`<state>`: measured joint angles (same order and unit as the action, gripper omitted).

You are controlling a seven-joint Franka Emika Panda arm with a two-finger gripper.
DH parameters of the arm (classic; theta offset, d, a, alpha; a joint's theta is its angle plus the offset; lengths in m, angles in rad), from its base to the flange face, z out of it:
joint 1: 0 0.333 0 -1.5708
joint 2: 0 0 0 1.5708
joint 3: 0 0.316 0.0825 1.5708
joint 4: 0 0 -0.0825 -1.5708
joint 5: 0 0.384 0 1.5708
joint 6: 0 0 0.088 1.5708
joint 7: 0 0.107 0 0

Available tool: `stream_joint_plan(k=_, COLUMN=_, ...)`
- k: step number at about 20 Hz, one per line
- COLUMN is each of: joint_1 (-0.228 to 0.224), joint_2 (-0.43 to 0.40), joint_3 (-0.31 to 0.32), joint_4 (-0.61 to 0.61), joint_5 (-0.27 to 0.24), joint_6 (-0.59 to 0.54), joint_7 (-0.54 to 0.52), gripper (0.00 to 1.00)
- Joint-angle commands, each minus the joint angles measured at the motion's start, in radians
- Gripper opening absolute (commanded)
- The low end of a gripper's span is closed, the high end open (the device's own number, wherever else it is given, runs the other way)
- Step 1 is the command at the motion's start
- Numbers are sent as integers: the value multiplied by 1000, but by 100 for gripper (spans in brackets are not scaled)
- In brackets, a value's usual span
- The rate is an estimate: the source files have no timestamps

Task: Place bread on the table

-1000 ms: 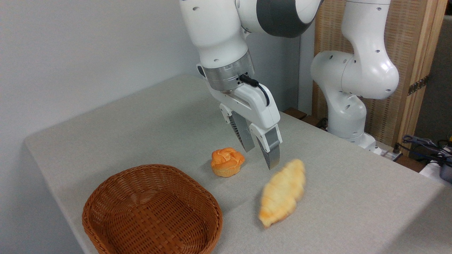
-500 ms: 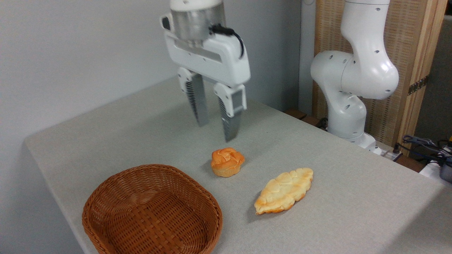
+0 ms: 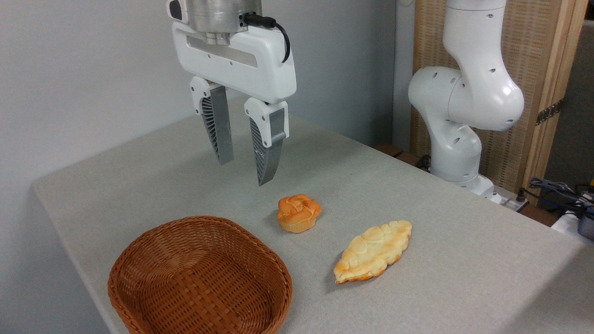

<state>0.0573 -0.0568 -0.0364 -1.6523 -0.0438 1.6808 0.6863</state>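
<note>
The bread (image 3: 372,251), a long flat braided loaf with a golden crust, lies flat on the grey-beige table (image 3: 195,153), right of centre near the front. My gripper (image 3: 244,171) hangs in the air well above the table, up and to the left of the loaf. Its two ribbed fingers (image 3: 269,146) point down, stand apart and hold nothing.
A small round knotted orange bun (image 3: 298,213) sits on the table just left of the loaf, below and right of the gripper. A brown wicker basket (image 3: 199,278) with nothing in it stands at the front left. The arm's white base (image 3: 457,139) rises at the back right.
The loaf dropped from a tilted, blurred pose to lying flat and still. The gripper has risen and moved left, away from the loaf, staying open.
</note>
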Motion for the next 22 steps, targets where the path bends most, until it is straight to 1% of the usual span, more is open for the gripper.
stream_joint_plan(k=1, joint_1=-5, joint_2=18, joint_3=6, joint_4=49, joint_5=-18, joint_6=-38, joint_7=-28, gripper=100)
stream_joint_plan(k=2, joint_1=-7, joint_2=18, joint_3=6, joint_4=48, joint_5=-18, joint_6=-39, joint_7=-28, gripper=100)
stream_joint_plan(k=4, joint_1=-43, joint_2=17, joint_3=21, joint_4=46, joint_5=-16, joint_6=-62, joint_7=-28, gripper=100)
stream_joint_plan(k=5, joint_1=-89, joint_2=18, joint_3=50, joint_4=46, joint_5=-11, joint_6=-79, joint_7=-30, gripper=100)
stream_joint_plan(k=6, joint_1=-114, joint_2=21, joint_3=76, joint_4=46, joint_5=-8, joint_6=-84, joint_7=-27, gripper=100)
stream_joint_plan(k=10, joint_1=-114, joint_2=29, joint_3=90, joint_4=46, joint_5=-14, joint_6=-84, joint_7=-18, gripper=100)
stream_joint_plan(k=22, joint_1=-114, joint_2=37, joint_3=92, joint_4=48, joint_5=-15, joint_6=-84, joint_7=-2, gripper=100)
